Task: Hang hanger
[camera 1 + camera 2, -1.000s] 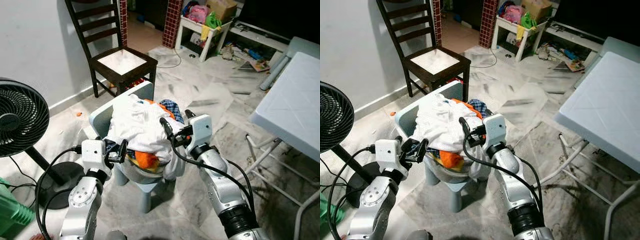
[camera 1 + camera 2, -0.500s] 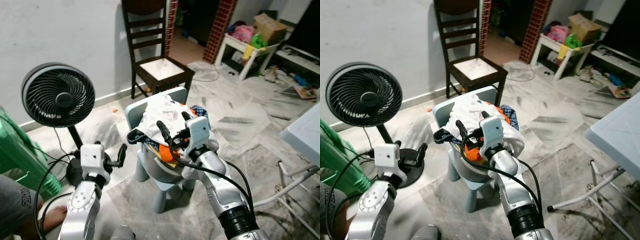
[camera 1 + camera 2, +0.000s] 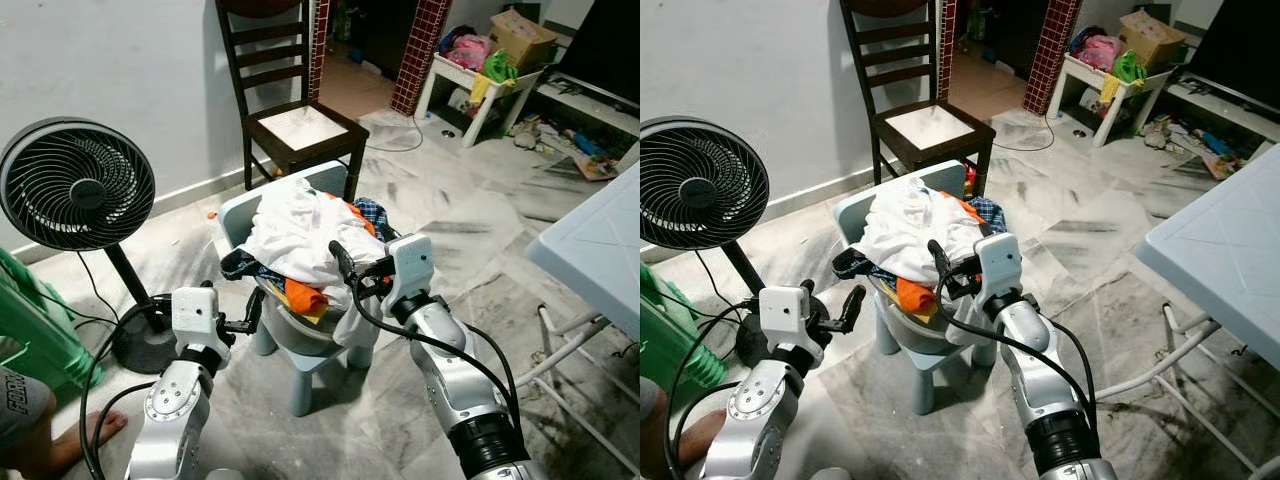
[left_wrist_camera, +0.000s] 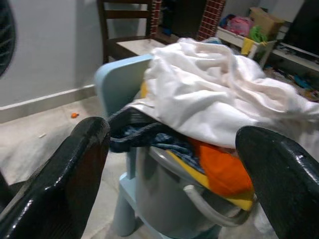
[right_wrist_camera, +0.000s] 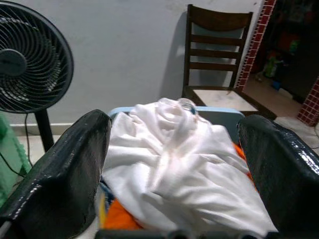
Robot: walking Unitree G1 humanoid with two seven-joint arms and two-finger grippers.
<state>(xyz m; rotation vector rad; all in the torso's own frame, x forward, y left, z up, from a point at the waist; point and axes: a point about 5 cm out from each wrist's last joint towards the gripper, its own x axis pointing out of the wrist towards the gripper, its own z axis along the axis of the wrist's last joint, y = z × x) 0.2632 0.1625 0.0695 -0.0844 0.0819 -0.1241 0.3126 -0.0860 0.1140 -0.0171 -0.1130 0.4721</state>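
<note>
While a small light-blue chair (image 3: 300, 375) stands mid-floor, a dark wooden chair (image 3: 290, 120) sits behind it by the wall, a black fan (image 3: 75, 185) well to its left, and a white tabletop (image 3: 600, 245) well to its right. On the blue chair rests a grey basket (image 3: 300, 335) heaped with clothes, a white garment (image 3: 300, 230) uppermost. Right pincer (image 3: 345, 275) hovers open at the heap's near edge; left pincer (image 3: 250, 315) hovers open just left of the basket. No hanger can be made out.
</note>
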